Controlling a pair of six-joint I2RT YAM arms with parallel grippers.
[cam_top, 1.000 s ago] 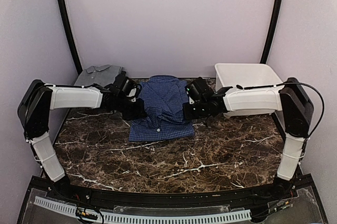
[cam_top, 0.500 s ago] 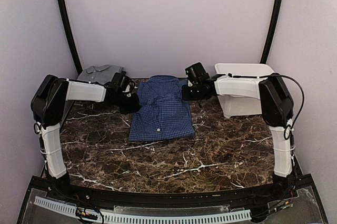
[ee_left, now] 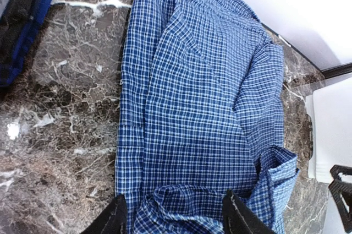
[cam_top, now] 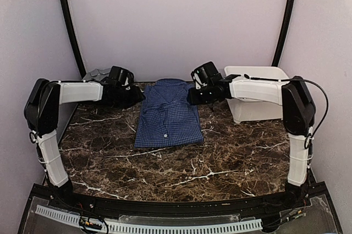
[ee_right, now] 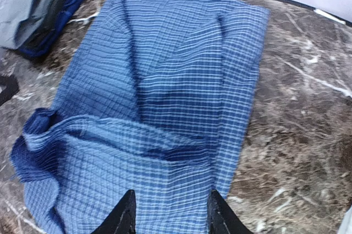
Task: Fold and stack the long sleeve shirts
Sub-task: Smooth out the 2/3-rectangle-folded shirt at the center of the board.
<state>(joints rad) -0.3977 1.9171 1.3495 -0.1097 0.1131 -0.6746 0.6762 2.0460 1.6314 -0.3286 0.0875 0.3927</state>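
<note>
the blue checked shirt (cam_top: 168,115) lies folded into a long rectangle at 12 o'clock on the marble table (cam_top: 220,162), collar toward the back wall, its hem edge fairly straight and facing 6 o'clock. the grey shirt (cam_top: 96,74) sits at 10 o'clock in the back corner, mostly hidden behind the left arm and apart from the blue one. the white tub (cam_top: 256,77) stands at 2 o'clock, with a strip of marble between it and the blue shirt's 3 o'clock edge. the left gripper (ee_left: 175,201) hovers at the shirt's 10 o'clock shoulder, fingers spread wide over rumpled cloth, clamping nothing. the right gripper (ee_right: 172,195) is at the 2 o'clock shoulder, likewise spread wide above the fabric with nothing pinched. whether either pair of tips touches the cloth i cannot tell. from the hem toward 6 o'clock a wide stretch of marble runs to the arm bases
</note>
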